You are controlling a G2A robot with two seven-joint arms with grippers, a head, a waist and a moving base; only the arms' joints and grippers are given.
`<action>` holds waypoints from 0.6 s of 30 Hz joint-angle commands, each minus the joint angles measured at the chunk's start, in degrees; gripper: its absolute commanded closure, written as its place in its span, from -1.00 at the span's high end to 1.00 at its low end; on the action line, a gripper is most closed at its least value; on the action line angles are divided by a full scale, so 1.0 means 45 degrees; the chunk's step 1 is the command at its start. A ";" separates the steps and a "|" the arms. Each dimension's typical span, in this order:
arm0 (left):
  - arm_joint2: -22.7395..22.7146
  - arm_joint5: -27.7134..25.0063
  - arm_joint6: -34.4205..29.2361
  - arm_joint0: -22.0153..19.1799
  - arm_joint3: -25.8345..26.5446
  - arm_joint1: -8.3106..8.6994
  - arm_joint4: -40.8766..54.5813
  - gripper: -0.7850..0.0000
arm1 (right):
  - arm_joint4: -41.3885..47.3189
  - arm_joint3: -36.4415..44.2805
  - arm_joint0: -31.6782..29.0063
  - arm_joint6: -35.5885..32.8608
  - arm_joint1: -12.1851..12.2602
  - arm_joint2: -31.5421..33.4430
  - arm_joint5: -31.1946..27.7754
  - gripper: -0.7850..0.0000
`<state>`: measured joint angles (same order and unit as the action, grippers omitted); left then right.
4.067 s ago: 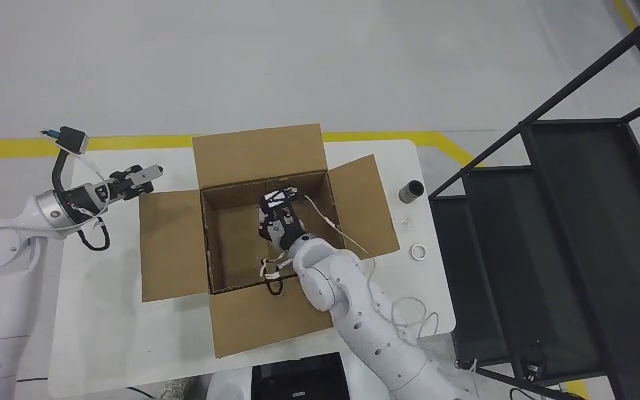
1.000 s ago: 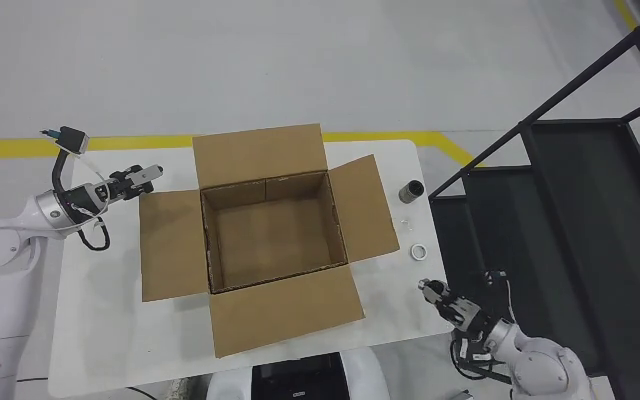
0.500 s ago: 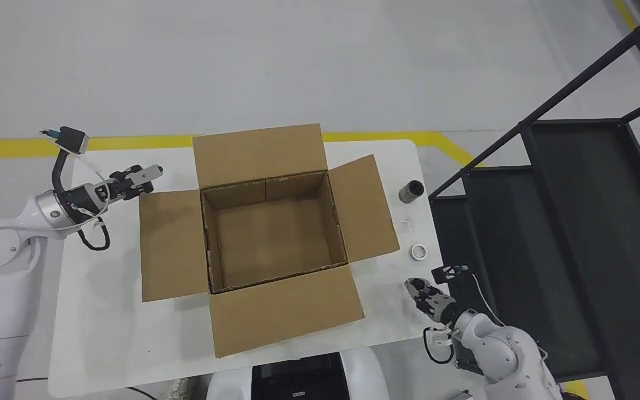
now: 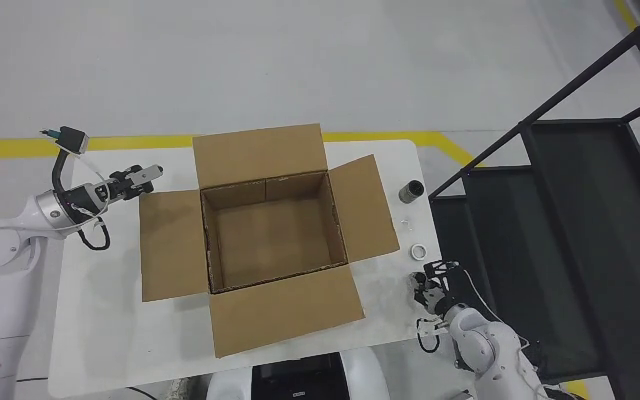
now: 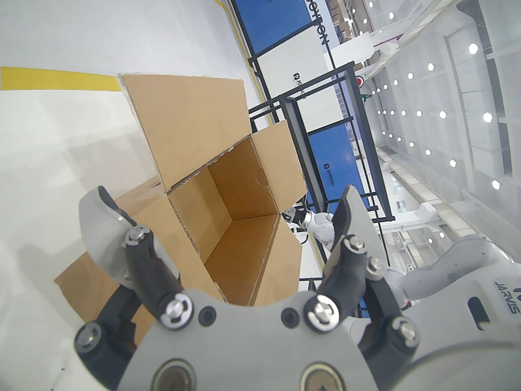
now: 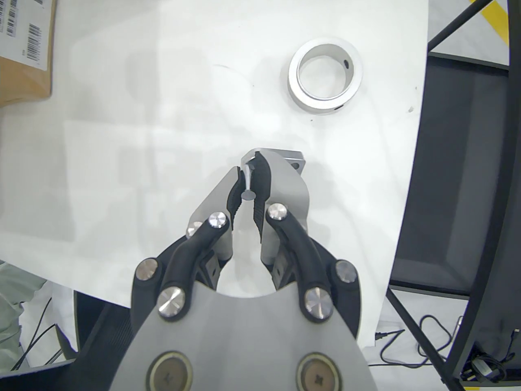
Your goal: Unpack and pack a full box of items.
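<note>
Box (image 4: 270,235), cardboard: centre of the white worktop (image 4: 100,310), mouth upward, four flaps splayed outward. Long axis runs side to side. Bare worktop lies on either side; the right strip is narrow, and a black stair frame (image 4: 540,200) stands just off its edge.

Left hand (image 4: 148,174): open, near the far left corner, pointing toward the box, just beside the left flap.

Right hand (image 6: 250,168): by the front right corner, closed on a small metal part (image 6: 295,161), possibly a bracket, though the fingers hide most of it.

Metal ring (image 6: 325,79): flat, bore upward, near the right hand.

Dark cylinder (image 4: 411,189): upright, farther along the right edge.
</note>
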<state>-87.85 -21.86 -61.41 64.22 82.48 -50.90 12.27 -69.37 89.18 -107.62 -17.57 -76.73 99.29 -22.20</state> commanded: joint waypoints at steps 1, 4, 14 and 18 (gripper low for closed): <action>0.0000 0.0000 0.0000 0.0000 0.0000 0.0000 0.0000 1.00 | 0.0019 -0.0105 0.0026 0.0078 0.0006 -0.0062 0.0119 -1.00; 0.0000 0.0000 0.0000 0.0000 0.0000 0.0000 0.0000 1.00 | -0.0087 -0.0239 0.0088 0.0221 0.0023 -0.0163 0.0314 -0.43; 0.0000 0.0000 0.0000 0.0000 0.0000 0.0000 0.0000 1.00 | 0.0957 0.0501 -0.0482 0.0380 0.0131 0.0248 -0.0004 1.00; 0.0000 0.0000 0.0000 0.0000 0.0000 0.0000 0.0000 1.00 | 0.1380 0.1591 -0.1302 0.0548 0.0209 0.0776 -0.0427 1.00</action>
<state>-87.85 -21.86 -61.41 64.22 82.48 -50.90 12.27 -64.29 95.16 -112.57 -15.34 -75.84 102.20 -23.39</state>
